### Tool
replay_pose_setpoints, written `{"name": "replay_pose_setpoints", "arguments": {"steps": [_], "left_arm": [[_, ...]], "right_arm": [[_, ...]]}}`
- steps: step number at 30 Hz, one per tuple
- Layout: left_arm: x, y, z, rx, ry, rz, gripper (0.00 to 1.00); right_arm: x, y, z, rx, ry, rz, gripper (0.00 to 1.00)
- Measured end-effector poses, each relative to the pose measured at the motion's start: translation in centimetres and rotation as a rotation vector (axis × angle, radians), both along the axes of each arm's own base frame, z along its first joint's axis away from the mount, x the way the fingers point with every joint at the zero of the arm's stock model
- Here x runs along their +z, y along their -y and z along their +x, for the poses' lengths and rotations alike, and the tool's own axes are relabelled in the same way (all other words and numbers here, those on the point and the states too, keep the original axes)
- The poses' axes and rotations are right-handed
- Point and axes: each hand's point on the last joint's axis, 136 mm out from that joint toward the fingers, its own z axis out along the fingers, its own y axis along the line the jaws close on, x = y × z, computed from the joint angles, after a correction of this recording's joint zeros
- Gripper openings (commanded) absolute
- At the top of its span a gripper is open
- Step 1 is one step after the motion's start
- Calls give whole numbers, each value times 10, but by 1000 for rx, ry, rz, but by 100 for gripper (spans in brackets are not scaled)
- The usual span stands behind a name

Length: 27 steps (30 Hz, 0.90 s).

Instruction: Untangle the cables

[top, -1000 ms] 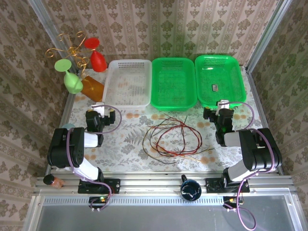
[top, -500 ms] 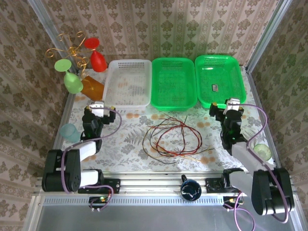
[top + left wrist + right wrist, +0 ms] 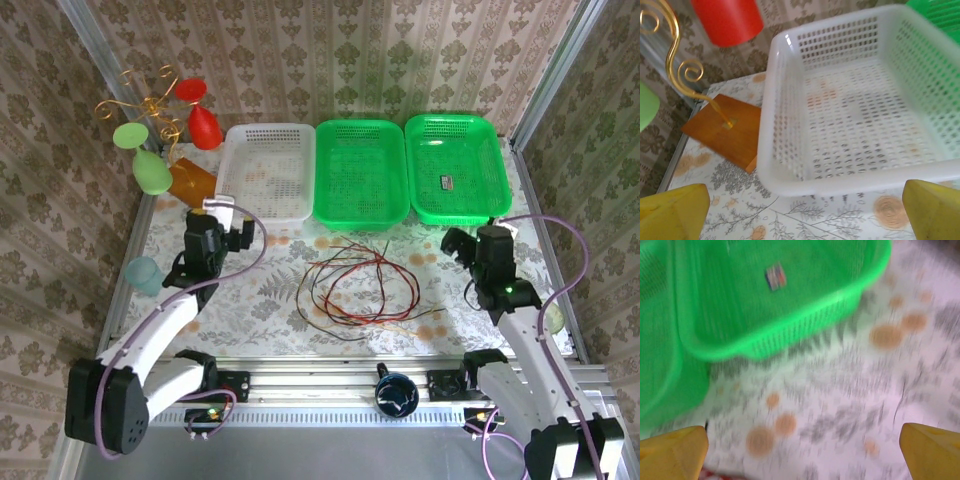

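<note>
The cables (image 3: pixel 355 285) lie in a loose tangle of thin red, black and yellow-olive loops on the flowered cloth at the table's middle. My left gripper (image 3: pixel 222 222) hovers to their left, near the front of the white basket; its yellow fingertips (image 3: pixel 672 212) stand wide apart, open on nothing (image 3: pixel 804 220). On the cables' right, my right gripper (image 3: pixel 468 245) hangs just in front of the right green basket. It is open and empty too (image 3: pixel 802 455), and its view is blurred by motion. Neither gripper touches the cables.
Along the back stand a white basket (image 3: pixel 265 170) and two green baskets (image 3: pixel 360 170) (image 3: pixel 452 165). A gold wire stand on a wooden base (image 3: pixel 190 182) holds red and green cups. A light blue cup (image 3: pixel 145 273) sits far left, a pale green cup (image 3: pixel 552 318) far right.
Both arms have unfolded from their tucked poses and stretched out over the table, uncovering the blue and pale green cups. The cables have not moved, and both grippers stay open.
</note>
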Motion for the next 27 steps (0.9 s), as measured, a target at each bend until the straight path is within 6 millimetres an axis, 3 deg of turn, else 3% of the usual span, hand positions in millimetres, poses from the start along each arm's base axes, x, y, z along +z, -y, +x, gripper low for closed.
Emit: {"name": "replay_pose_setpoints", "arguments": {"steps": [4,8,14,17,23,27], "left_arm": [[13,37,-13,-95,-44,-62,100],[2,83,-26,-192,-128,-120,100],[-39,157,-49,-350,-262,-84,100],[-45,180,-51,-388,-286,-75,100],[-42,210,-49,-429,-300,-131,97],[-41,224,-51,-459,-300,-138,96]], "right_arm": [[-57,-26,-27,43,-274,138,98],[-89,-44,-46,62,-410,247,83],[-102,-54,-58,59,-487,317,62],[-108,-55,-63,46,-504,337,54],[-126,-55,-77,14,-542,356,43],[-129,-56,-76,4,-532,374,29]]}}
